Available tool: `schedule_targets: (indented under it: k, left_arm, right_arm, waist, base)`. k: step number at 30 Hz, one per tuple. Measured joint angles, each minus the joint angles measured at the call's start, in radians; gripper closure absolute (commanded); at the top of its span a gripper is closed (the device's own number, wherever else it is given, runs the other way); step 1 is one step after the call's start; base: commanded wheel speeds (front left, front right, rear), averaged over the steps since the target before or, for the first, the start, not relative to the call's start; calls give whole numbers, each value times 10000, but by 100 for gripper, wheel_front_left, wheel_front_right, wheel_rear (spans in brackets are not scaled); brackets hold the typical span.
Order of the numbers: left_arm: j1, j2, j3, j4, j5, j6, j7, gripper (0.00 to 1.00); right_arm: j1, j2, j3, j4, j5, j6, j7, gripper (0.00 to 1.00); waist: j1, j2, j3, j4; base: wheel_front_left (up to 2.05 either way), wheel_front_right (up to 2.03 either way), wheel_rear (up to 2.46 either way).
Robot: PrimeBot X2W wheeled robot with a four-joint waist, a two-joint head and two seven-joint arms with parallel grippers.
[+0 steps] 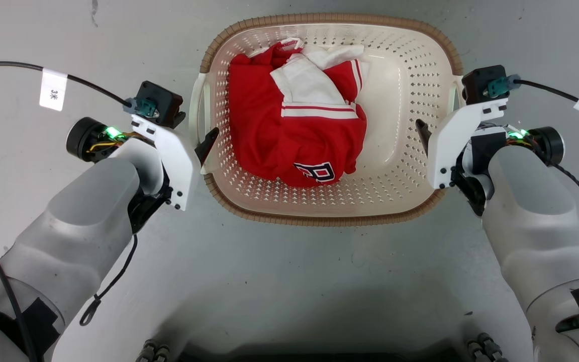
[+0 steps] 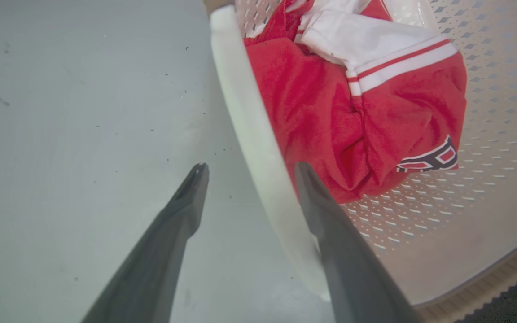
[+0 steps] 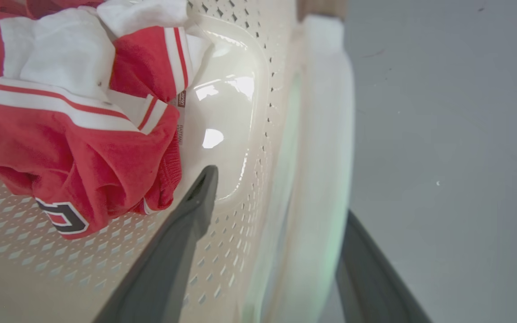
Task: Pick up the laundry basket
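While I watched from above, my pale left forearm (image 1: 83, 211) and right forearm (image 1: 531, 201) stretched out over the grey floor (image 1: 289, 281). The laundry basket (image 1: 329, 218) sat on that floor between them, its brown rim nearest me. At the basket's left side, the left gripper (image 2: 248, 167) stood with its jaws spread apart. One dark finger was outside over the floor and the other inside the basket, with the white left handle (image 2: 258, 148) between them, not clenched. On the right, the right gripper (image 3: 281, 193) was likewise released astride the right handle (image 3: 326, 134), its outer finger partly hidden behind it. Farther in, a crumpled red and white garment (image 1: 294, 136) lay toward the basket's left half.
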Motion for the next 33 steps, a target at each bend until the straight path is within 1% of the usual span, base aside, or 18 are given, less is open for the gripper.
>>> schedule_targets:
  k: [5,14,15,16,17,21,26,30,33]
  left_arm:
    - [-177,-10,-453,100,-399,0,161,0]
    - [-291,-86,-817,263,-686,0,31,0]
    - [-292,-90,-838,255,-688,0,31,82]
    - [-293,-88,-859,224,-694,0,31,100]
    - [-292,-96,-880,165,-757,-4,63,100]
    - [-300,-61,-905,15,-991,2,71,100]
    - [-235,-12,-941,-144,-1001,17,173,100]
    - [-89,113,-943,-433,-995,19,623,100]
    - [126,257,-945,-759,-886,29,1072,100]
  right_arm:
    - [-91,2,59,180,19,2,6,0]
    - [-124,0,272,401,309,0,-67,0]
    - [-124,0,318,420,314,0,-54,0]
    - [-124,2,360,431,343,2,-36,51]
    - [-124,2,395,445,382,2,-23,100]
    - [-136,58,439,500,412,-8,-58,100]
    - [-144,40,372,581,58,-2,-100,100]
    - [-142,46,408,612,-69,-2,48,100]
    - [-114,42,673,640,-121,-2,531,100]
  waist:
    - [0,0,26,-14]
    - [-1,0,9,12]
    - [0,0,7,18]
    - [0,0,8,25]
    - [-1,0,7,32]
    - [-1,0,-1,37]
    - [0,0,-132,27]
    - [-1,0,-383,8]
    - [0,0,-678,-15]
  base:
    - [0,0,0]
    - [0,0,0]
    - [0,0,0]
    - [0,0,0]
    - [0,0,0]
    - [0,0,0]
    - [0,0,0]
    - [0,0,0]
    - [0,0,0]
